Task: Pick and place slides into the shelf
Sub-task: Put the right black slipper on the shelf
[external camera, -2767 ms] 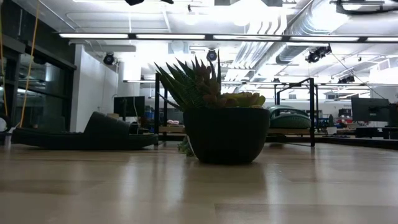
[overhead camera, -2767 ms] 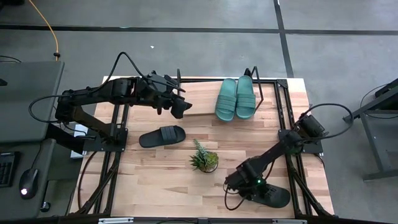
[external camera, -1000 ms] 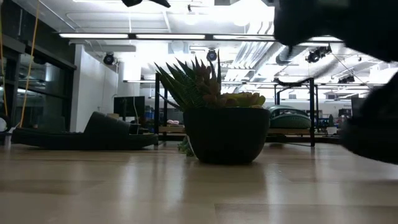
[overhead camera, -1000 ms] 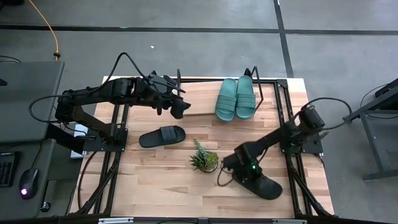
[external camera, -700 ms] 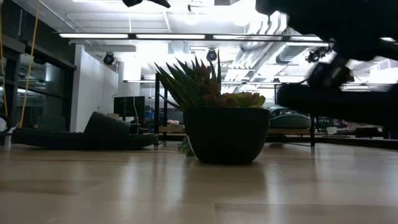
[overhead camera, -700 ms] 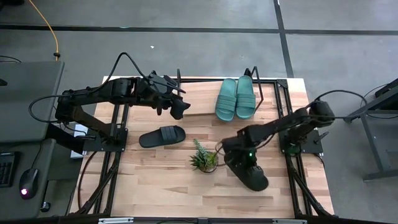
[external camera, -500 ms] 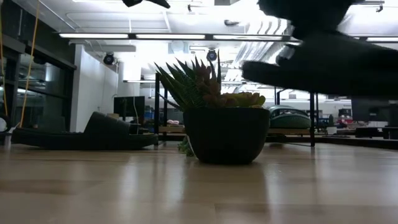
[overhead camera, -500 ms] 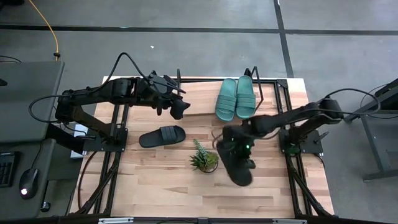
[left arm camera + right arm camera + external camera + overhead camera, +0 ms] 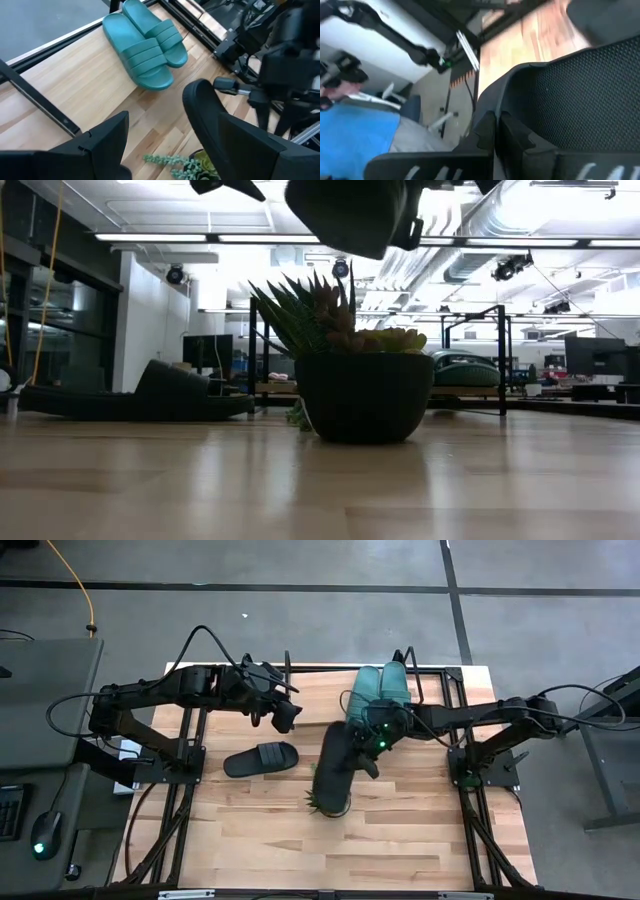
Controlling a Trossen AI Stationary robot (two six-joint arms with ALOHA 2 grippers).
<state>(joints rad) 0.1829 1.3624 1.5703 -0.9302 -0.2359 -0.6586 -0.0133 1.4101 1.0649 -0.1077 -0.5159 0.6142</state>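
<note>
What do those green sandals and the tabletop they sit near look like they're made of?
The teal sandals look like moulded rubber or foam: one smooth matte piece each, with ridged straps and no seams. The tabletop looks like light wood, made of jointed planks with visible grain and a faint sheen, possibly sealed.

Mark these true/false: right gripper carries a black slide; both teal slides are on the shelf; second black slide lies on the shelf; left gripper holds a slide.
1. The right gripper holds a black rubber slide in the air above the potted plant. True.
2. Two teal-green slides lie together on the wooden shelf. True.
3. The second black slide lies on the shelf. False: it is on the tabletop.
4. The left gripper holds a slide. False: it is open and holds nothing.
</note>
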